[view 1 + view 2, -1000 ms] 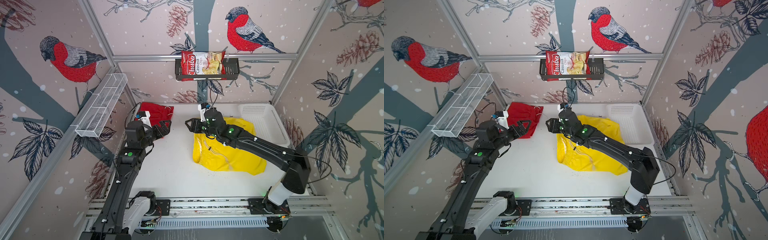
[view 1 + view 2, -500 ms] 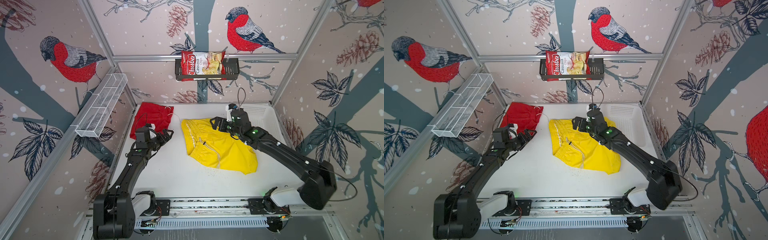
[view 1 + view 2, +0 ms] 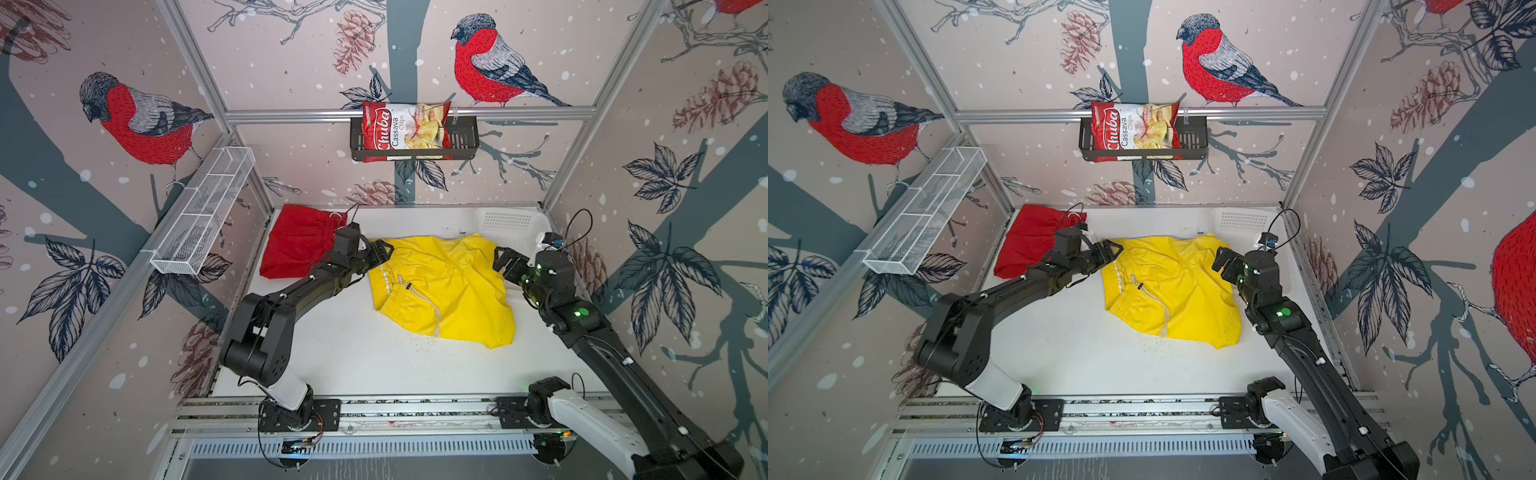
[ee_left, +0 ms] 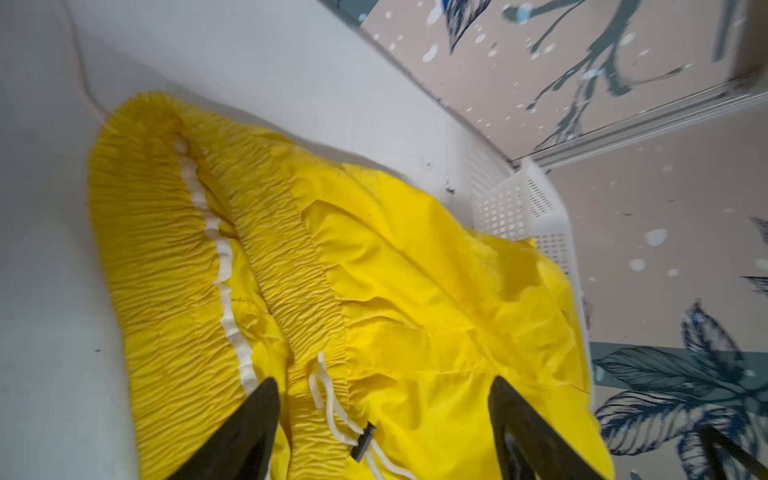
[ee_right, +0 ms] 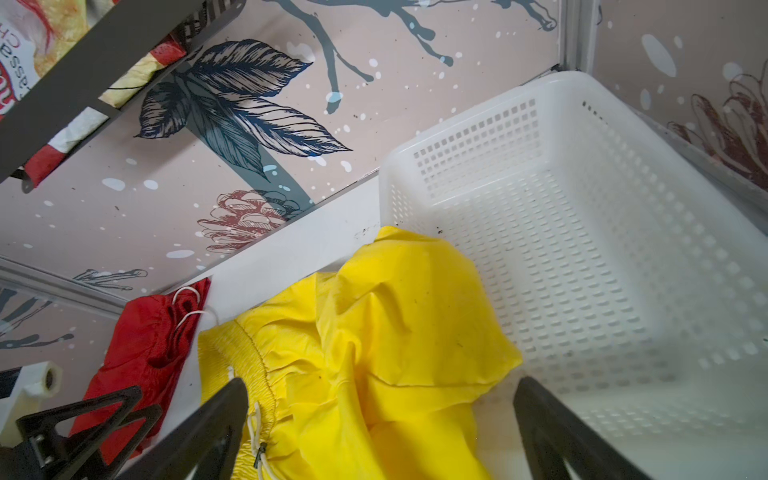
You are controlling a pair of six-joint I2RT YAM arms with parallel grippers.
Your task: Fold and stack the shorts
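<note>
Well, basket: at 1 o'clock I saw yellow shorts draped over its rim.
rack: held chips bag, 12 o'clock.
red shorts: 10 o'clock.
left gripper: wide apart above yellow waistband, empty.
right gripper: gaped empty, 3 o'clock.

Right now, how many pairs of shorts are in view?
2. The red shorts lie in the table's far left corner. The yellow shorts lie spread mid-table, an edge reaching the white basket. None appears hidden.
</note>
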